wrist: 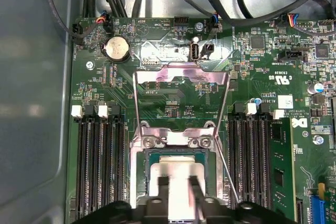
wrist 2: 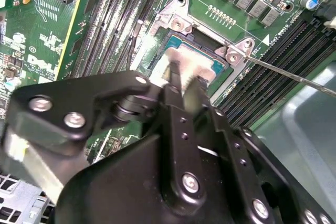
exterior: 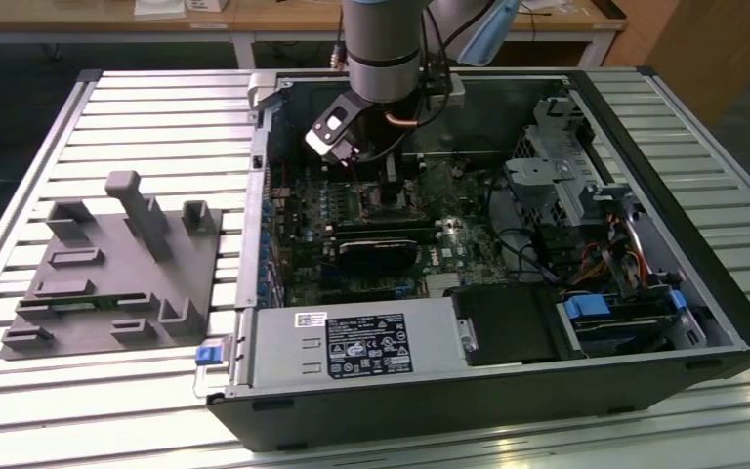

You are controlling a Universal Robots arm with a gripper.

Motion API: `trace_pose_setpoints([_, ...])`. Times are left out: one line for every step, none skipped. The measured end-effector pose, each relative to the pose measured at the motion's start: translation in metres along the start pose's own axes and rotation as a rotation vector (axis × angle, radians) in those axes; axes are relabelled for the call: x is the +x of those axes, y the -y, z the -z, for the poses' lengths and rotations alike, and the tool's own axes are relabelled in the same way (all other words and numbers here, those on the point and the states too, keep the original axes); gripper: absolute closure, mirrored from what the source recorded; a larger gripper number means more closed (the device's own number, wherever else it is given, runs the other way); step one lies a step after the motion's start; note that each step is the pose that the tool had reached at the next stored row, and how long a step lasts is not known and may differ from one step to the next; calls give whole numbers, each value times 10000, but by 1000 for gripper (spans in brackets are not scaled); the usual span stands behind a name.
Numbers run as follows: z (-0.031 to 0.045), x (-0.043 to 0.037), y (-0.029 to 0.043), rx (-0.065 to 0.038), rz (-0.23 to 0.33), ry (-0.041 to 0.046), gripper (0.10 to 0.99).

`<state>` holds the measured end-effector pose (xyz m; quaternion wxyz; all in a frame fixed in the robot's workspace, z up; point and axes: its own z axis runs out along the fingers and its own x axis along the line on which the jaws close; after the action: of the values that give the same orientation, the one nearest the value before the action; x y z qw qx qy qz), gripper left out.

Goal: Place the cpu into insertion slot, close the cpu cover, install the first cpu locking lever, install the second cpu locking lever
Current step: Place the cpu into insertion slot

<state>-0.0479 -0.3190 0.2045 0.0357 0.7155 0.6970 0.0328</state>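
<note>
A grey robot arm [exterior: 382,49] reaches down into an open black computer case [exterior: 687,322] that lies on a slatted metal worktop [exterior: 153,107]. In both wrist views the black gripper [wrist: 179,182] sits directly over the cpu [wrist: 178,167], a small flat square chip with a pale, silvery-grey metal top that shines brightly and a thin teal-green border around its edge. The chip lies squarely inside the insertion slot [wrist: 138,177], a small square socket with a thin metallic rim set into the green circuit board. Whether it is fully seated cannot be told, nor whether the gripper is clamping it or only resting against its top. In the second wrist view the gripper [wrist 2: 187,77] partly hides the cpu [wrist 2: 186,59]. The cpu cover [wrist: 181,73], a thin silvery frame plate with a large square window, is swung open away from the slot, and green board shows through its window. A thin wire lever [wrist: 135,103] runs along each side of that frame. Long black memory slots [wrist: 100,166] flank the insertion slot on both sides.
</note>
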Motion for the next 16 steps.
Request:
trace_pose_setpoints([0, 0, 0, 0, 0, 0, 784])
trace_pose_setpoints([1, 0, 0, 0, 0, 0, 843])
trace_pose_setpoints([1, 0, 0, 0, 0, 0, 902])
trace_pose_setpoints([2, 0, 0, 0, 0, 0, 902])
trace_pose_setpoints([2, 0, 0, 0, 0, 0, 961])
trace_pose_setpoints([3, 0, 0, 0, 0, 0, 980])
trace_pose_setpoints([3, 0, 0, 0, 0, 0, 980])
trace_pose_setpoints([4, 0, 0, 0, 0, 0, 980])
trace_pose_setpoints([4, 0, 0, 0, 0, 0, 980])
trace_pose_setpoints([4, 0, -2, 4, 0, 0, 980])
trace_pose_setpoints([4, 0, -6, 13, -13, 2, 980])
trace_pose_setpoints([3, 0, -10, 22, -30, 5, 980])
trace_pose_setpoints([0, 0, -14, 28, -50, 7, 980])
trace_pose_setpoints([-4, 1, -19, 34, -70, 8, 980])
trace_pose_setpoints([-7, 1, -24, 43, -89, 10, 980])
trace_pose_setpoints([-11, 1, -29, 54, -109, 12, 980])
